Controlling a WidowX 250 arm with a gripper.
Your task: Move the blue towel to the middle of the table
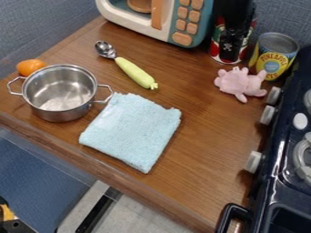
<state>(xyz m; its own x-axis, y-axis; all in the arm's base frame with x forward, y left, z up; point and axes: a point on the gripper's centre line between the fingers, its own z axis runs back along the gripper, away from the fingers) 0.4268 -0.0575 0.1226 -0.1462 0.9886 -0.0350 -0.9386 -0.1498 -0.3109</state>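
Looking at a toy kitchen setup here, judging by the play microwave [157, 19], steel pot [59, 95] and pineapple can [273, 59] on the desk [203, 152], plus the knobbed toy stove [274, 168] alongside.

My crowded wooden table

On the brown tabletop [203, 157] before me lie a folded light-blue towel [135, 129], a two-handled metal pot [59, 93], an orange rounded object [30, 67], a green-handled spoon [135, 73] and a pink plush toy [238, 83]; a toy microwave [182, 22] and a yellow-labelled can [271, 59] stand there too
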